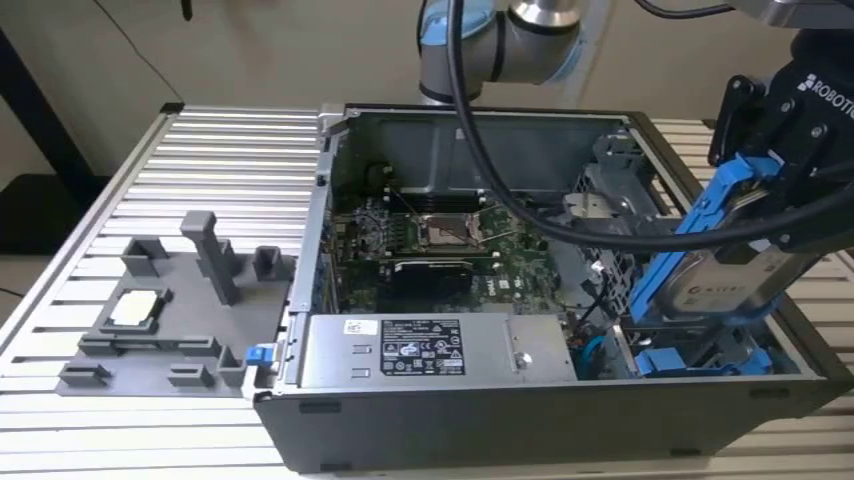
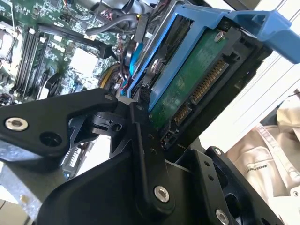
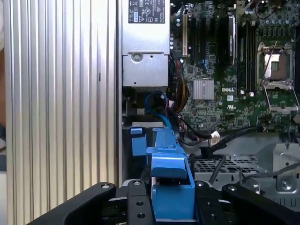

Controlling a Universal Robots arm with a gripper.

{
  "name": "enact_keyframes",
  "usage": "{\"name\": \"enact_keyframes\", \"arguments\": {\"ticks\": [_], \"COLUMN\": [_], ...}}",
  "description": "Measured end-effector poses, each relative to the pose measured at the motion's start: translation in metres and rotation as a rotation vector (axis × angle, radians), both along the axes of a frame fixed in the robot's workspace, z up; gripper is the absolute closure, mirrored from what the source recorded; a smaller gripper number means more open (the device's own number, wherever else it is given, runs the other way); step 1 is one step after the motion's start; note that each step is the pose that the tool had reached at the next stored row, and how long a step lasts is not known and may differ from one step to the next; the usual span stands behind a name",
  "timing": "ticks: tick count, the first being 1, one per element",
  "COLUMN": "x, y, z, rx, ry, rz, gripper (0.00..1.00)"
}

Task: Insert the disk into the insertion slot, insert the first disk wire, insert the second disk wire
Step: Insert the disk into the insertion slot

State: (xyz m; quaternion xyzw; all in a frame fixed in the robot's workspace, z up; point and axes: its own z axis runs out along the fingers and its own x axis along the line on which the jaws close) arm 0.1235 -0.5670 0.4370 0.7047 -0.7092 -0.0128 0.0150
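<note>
Clamping the pale-labelled disk, tool over the computer case.

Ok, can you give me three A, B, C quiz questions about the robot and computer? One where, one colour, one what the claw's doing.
1. Where is the disk? A on the floor. B on a shelf. C up at the open computer case's side, on the exterior view's right.
2. What colour is the disk's frame? A red. B blue. C yellow.
3. What is the gripper doing? A shut on the disk. B open, empty. C shut on a spoon.
Answers: 1 C, it is tilted over the case there. 2 B, bright blue in both wrist views. 3 A, it clamps the frame from both sides.
</note>
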Motion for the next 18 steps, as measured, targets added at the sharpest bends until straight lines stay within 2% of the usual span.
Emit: {"name": "enact_keyframes", "arguments": {"ticks": [7,18], "x": [0.0007,0.0030], "y": [-0.0047,-0.0050], "z": [-0.0071,-0.0199], "rx": [0.0002,-0.0001], "ry": [0.0000,0.0000], "rz": [0.012,0.032], "gripper": [0.67,0.67]}}
